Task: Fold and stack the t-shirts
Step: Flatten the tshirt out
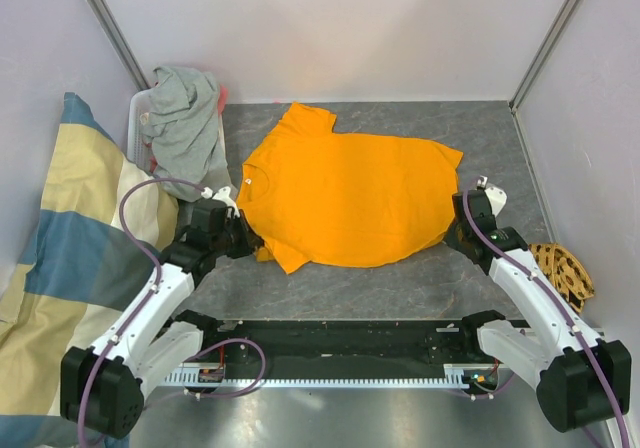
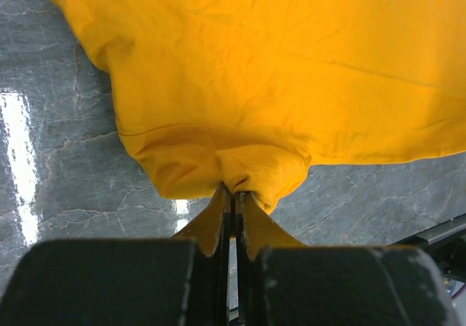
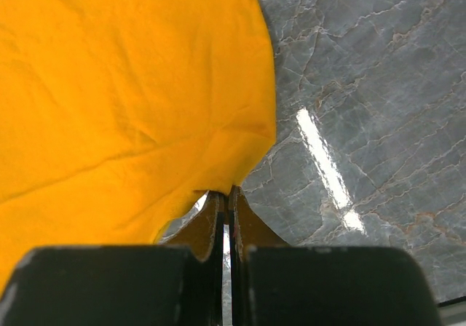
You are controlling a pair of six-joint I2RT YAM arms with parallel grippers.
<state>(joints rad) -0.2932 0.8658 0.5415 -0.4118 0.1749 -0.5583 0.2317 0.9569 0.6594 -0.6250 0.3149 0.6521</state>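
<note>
The orange t-shirt (image 1: 350,198) lies spread on the grey marble table, neck to the left, hem to the right. My left gripper (image 1: 254,244) is shut on its near sleeve (image 2: 240,167), which bunches at the fingertips (image 2: 234,192). My right gripper (image 1: 452,230) is shut on the near hem corner (image 3: 240,162) of the orange shirt (image 3: 124,100), pinched at the tips (image 3: 226,193). The grey t-shirt (image 1: 185,123) hangs crumpled over a white basket at the back left.
The white basket (image 1: 137,128) stands at the back left. A large cream-and-blue cloth (image 1: 60,258) lies along the left side. A tan woven disc (image 1: 563,273) sits at the right edge. White walls enclose the table.
</note>
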